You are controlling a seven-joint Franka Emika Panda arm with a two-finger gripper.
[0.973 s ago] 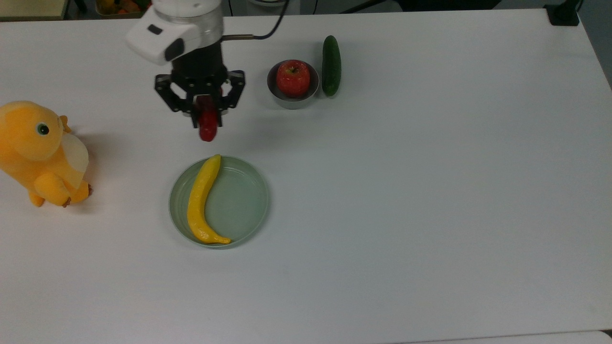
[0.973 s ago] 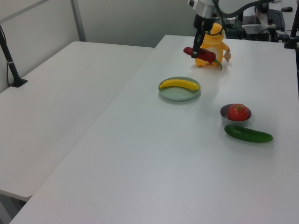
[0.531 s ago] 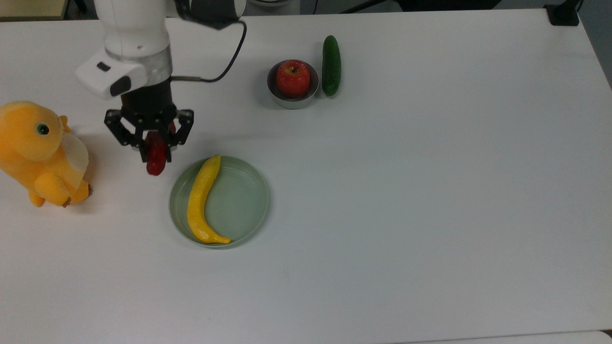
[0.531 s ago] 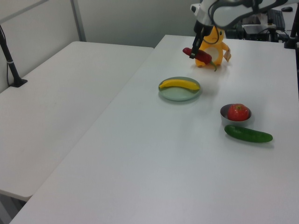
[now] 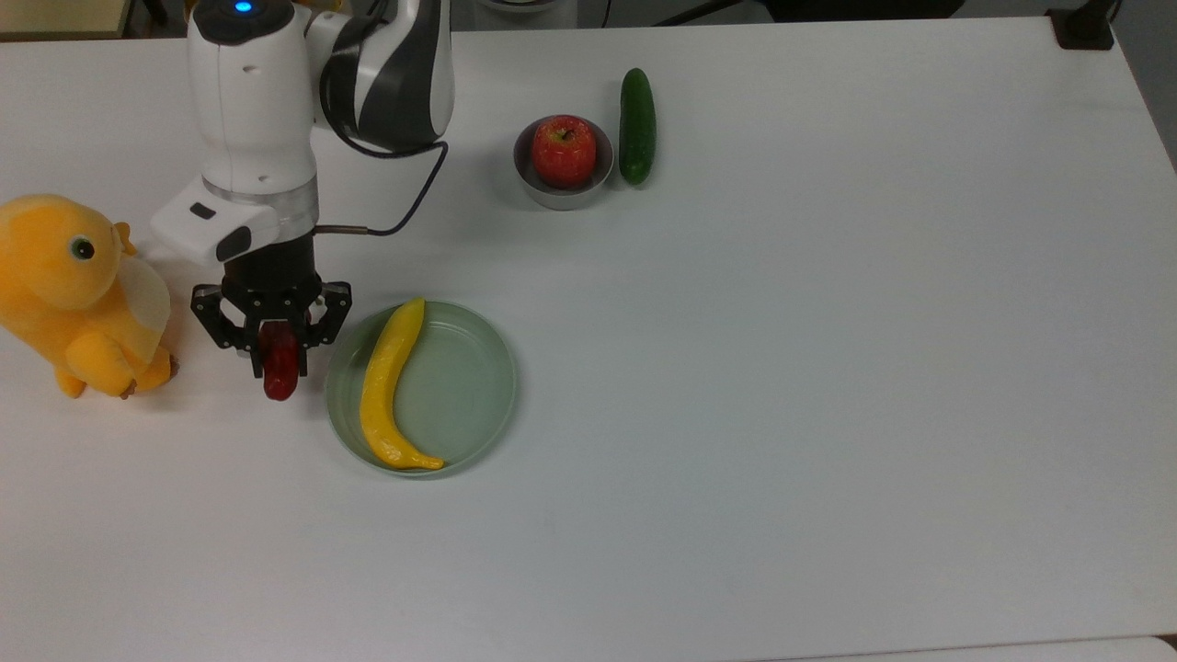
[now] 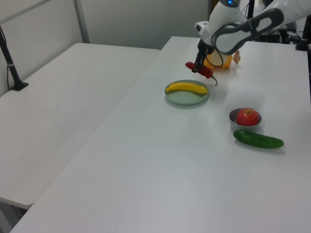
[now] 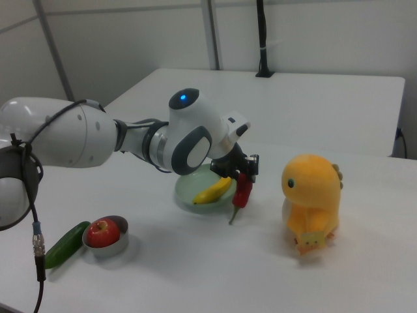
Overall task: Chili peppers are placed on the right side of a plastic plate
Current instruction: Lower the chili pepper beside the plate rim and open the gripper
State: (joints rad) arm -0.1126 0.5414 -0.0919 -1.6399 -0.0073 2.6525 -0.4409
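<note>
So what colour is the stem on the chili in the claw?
Green. The stem hangs below the dark-red chili; it shows best in the right view.

White table [image 5: 828, 414] under even light. Left view: second white table [image 6: 58, 97] on the left, black post [image 6: 9, 58] at its far-left edge; pale partition wall [image 6: 141, 19] behind.

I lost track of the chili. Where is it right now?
In the top view the chili hangs in the end effector, between the plate on its right and the yellow plush toy on its left.
</note>
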